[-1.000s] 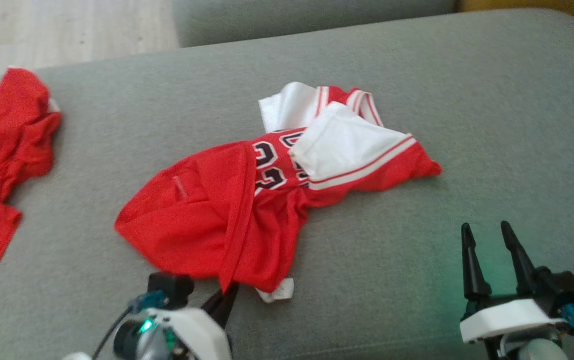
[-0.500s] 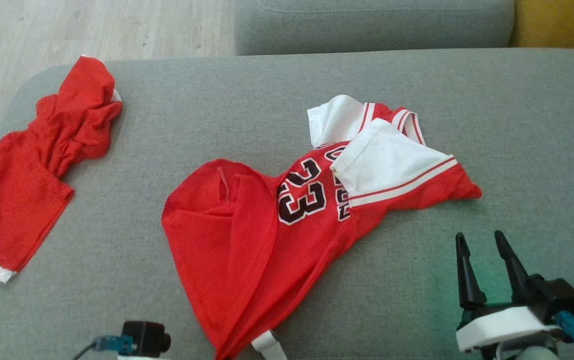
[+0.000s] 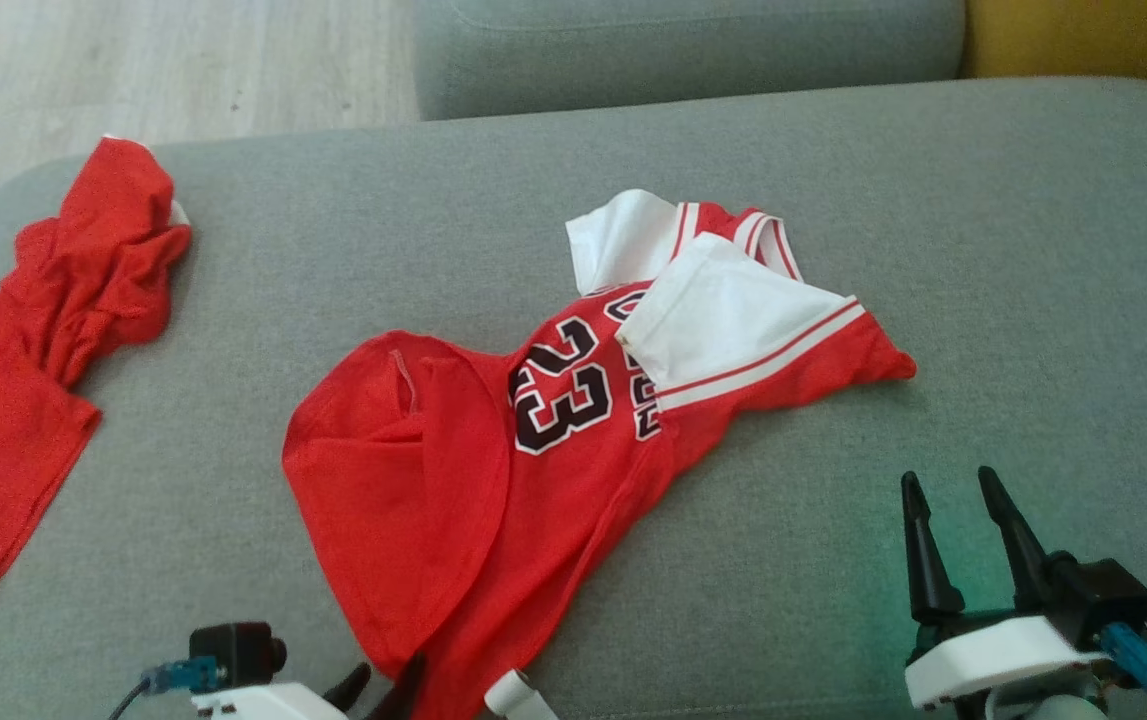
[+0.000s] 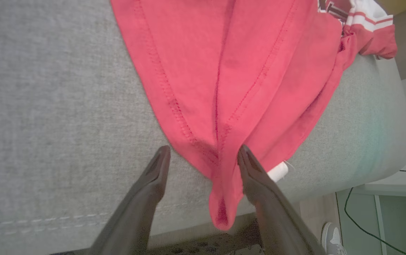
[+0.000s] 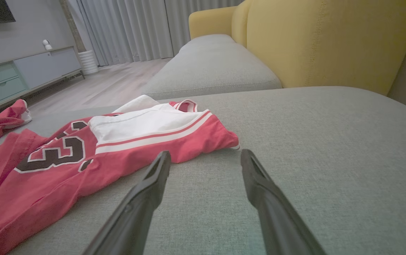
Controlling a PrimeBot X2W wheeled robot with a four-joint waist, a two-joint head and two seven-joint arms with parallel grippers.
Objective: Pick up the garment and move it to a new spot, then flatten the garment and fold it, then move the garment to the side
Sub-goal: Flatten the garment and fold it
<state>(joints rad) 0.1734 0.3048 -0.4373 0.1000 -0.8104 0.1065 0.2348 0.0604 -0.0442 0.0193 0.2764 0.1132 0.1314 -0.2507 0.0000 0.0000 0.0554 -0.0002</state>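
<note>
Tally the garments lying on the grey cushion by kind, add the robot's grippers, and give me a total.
Numbered jersey: 1
Plain red garment: 1
Grippers: 2, the left gripper and the right gripper
Total: 4

Bare cushion (image 3: 983,300) right of jersey (image 3: 573,450); second red garment (image 3: 3,420) blocks far left; open strip between them.

The right hand (image 3: 948,477) has black tapered fingers (image 3: 923,570), a white shell (image 3: 993,650), a blue plug (image 3: 1136,650).
</note>
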